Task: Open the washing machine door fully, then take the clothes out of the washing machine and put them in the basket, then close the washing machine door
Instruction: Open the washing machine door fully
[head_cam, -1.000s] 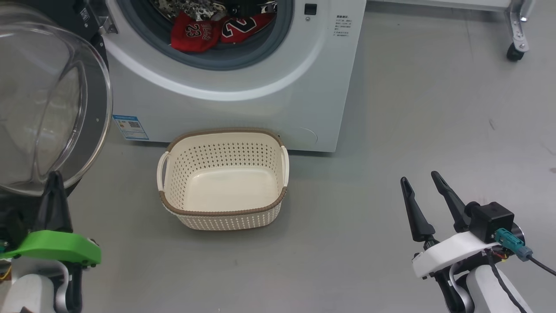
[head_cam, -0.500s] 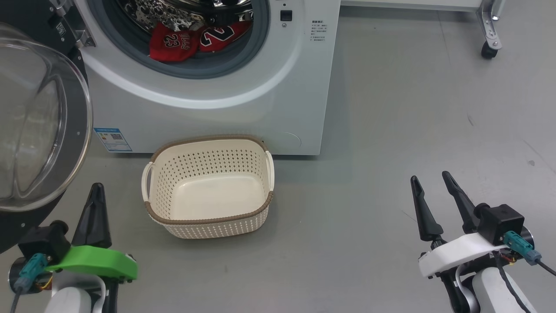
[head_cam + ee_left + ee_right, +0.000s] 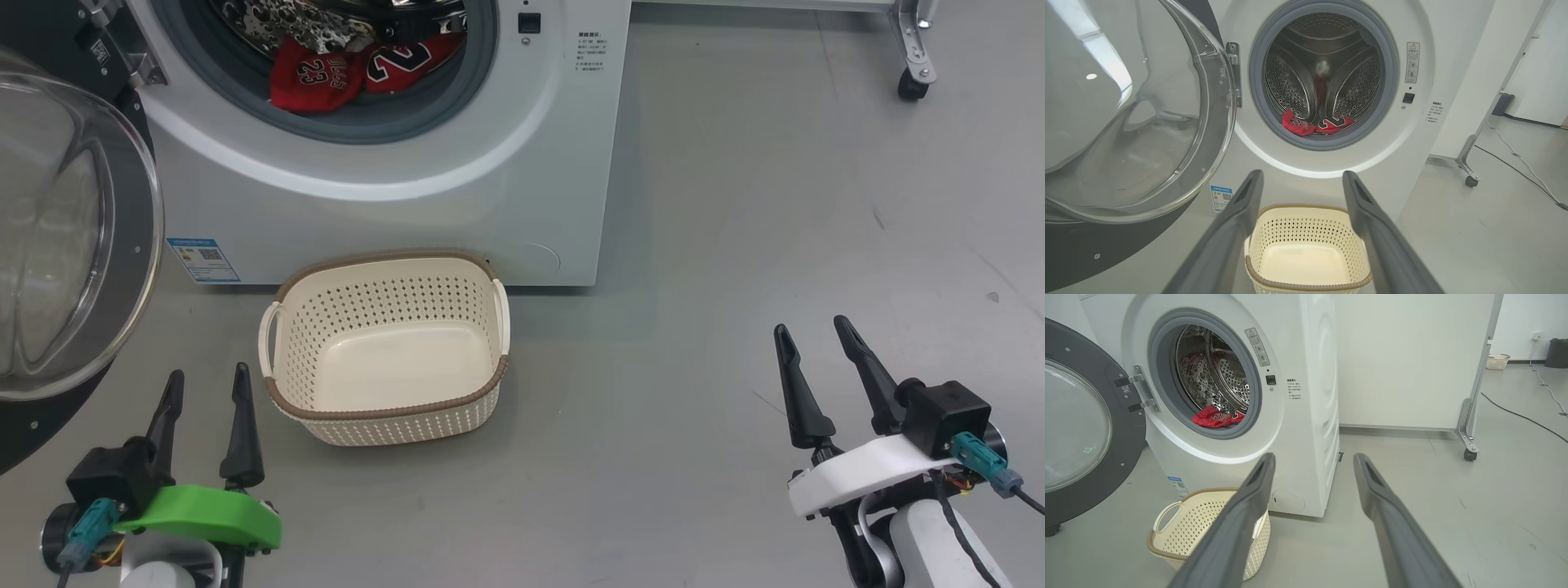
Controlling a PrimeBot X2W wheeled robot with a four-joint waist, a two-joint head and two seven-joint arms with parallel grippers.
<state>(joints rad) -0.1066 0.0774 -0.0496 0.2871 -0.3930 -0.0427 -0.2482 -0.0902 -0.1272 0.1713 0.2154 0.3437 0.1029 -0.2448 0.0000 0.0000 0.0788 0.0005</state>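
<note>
With the washing machine door [image 3: 69, 245] open, the clothes [image 3: 318, 77] lie in the washing machine [image 3: 392, 220], the basket [image 3: 384, 412] is empty, and the left end effector [image 3: 208, 374] and right end effector [image 3: 811, 327] hang released, so unloading and closing remain.

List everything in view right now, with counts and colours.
washer: one, white, back centre
door: one, black rim, clear glass, swung open left of the drum
jerseys: two seen, red, low in the drum
basket: one, cream, brown rim, empty, on floor before washer
label: one, blue, washer's lower left
panel: one, white, right of washer
caster: one, black, under panel's leg
cable: one, black, floor right of panel
small basket: one, pale, far wall
bin: one, dark, far wall
floor: one, grey
left gripper: one, dark fingers, green mount, open, left of basket
right gripper: one, dark fingers, white mount, open, well right of basket
</note>
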